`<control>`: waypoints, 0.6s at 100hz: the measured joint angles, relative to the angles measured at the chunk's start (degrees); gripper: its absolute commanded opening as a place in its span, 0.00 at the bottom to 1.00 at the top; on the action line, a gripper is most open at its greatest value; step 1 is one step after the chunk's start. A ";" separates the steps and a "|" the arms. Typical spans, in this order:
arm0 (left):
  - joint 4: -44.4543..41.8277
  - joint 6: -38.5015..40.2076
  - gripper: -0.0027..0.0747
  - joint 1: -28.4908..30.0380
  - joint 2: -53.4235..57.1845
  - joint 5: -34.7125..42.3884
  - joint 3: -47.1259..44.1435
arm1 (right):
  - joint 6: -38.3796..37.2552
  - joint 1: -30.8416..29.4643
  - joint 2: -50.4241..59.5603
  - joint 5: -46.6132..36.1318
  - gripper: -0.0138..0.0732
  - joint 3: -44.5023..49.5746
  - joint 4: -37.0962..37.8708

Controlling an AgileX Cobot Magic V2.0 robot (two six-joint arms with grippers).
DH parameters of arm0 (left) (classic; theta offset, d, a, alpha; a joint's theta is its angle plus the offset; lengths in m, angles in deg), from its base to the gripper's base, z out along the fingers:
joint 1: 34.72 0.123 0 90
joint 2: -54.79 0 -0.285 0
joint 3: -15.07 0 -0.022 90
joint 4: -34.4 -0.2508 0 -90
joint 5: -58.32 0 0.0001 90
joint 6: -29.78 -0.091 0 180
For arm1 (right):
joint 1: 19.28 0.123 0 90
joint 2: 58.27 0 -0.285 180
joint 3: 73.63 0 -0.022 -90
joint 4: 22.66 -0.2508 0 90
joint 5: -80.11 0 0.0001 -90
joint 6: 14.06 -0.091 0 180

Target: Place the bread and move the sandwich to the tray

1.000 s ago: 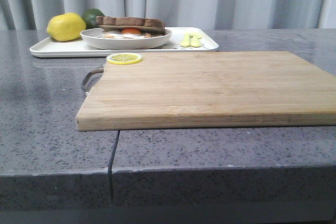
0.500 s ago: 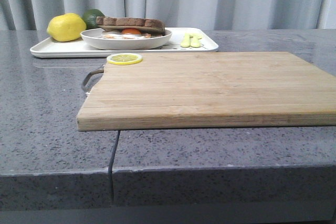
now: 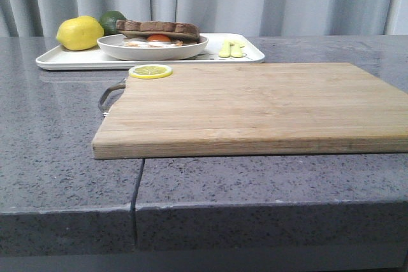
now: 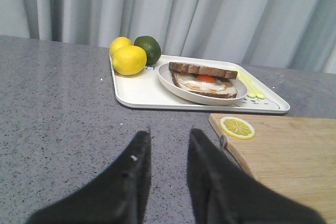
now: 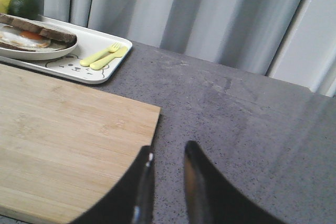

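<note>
Left gripper (image 4: pixel 167 153) and right gripper (image 5: pixel 168 169) hung low, fingers slightly parted, holding nothing.

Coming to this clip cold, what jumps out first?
The big wooden cutting board fills the middle of the table, bare except for a lemon slice at its far left corner. Behind it, the sandwich sits in its plate on the tray, beside a lemon and lime.

Pale wooden cutting board (image 3: pixel 255 106) runs off the front view's right edge. Dark green lime (image 3: pixel 112 20) sits half hidden behind the yellow lemon (image 3: pixel 80 32). Round white plate (image 5: pixel 31 53) is cropped in the right wrist view.
</note>
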 measured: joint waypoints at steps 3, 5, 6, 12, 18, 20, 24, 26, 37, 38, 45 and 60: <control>0.00 0.00 0.01 0.00 0.00 0.00 0.00 | 0.00 0.00 0.00 0.00 0.11 0.00 0.00; 0.08 0.00 0.01 0.00 0.00 0.00 0.00 | 0.00 0.00 0.00 0.00 0.08 0.00 0.00; 0.08 0.00 0.01 0.00 0.00 0.00 0.00 | 0.00 0.00 0.00 0.00 0.07 0.00 0.00; 0.08 0.00 0.01 0.00 0.00 0.00 0.00 | -0.01 0.00 0.00 0.00 0.09 0.00 0.00; 0.08 0.00 0.01 0.00 0.00 0.00 0.00 | -0.01 0.00 0.00 0.00 0.08 0.00 0.00; 0.12 0.00 0.01 0.00 0.00 0.00 0.00 | -0.01 0.00 0.00 0.00 0.08 0.00 0.00; 0.12 0.00 0.01 0.00 0.00 0.00 0.00 | -0.01 0.00 0.00 0.00 0.08 0.00 0.00; 0.12 0.00 0.01 0.00 0.00 0.00 0.00 | -0.01 0.00 0.00 0.00 0.08 0.00 0.00; 0.22 0.00 0.01 0.00 0.00 0.00 0.00 | -0.01 0.00 0.00 0.00 0.08 0.00 0.00; 0.22 0.00 0.01 0.00 0.00 0.00 0.00 | -0.01 0.00 0.00 0.00 0.08 0.00 0.00; 0.22 0.00 0.01 0.00 0.00 0.00 0.00 | -0.01 0.00 0.00 0.00 0.08 0.00 0.00; 0.22 0.00 0.01 0.00 0.00 0.00 0.00 | -0.01 0.00 0.00 0.00 0.08 0.00 0.00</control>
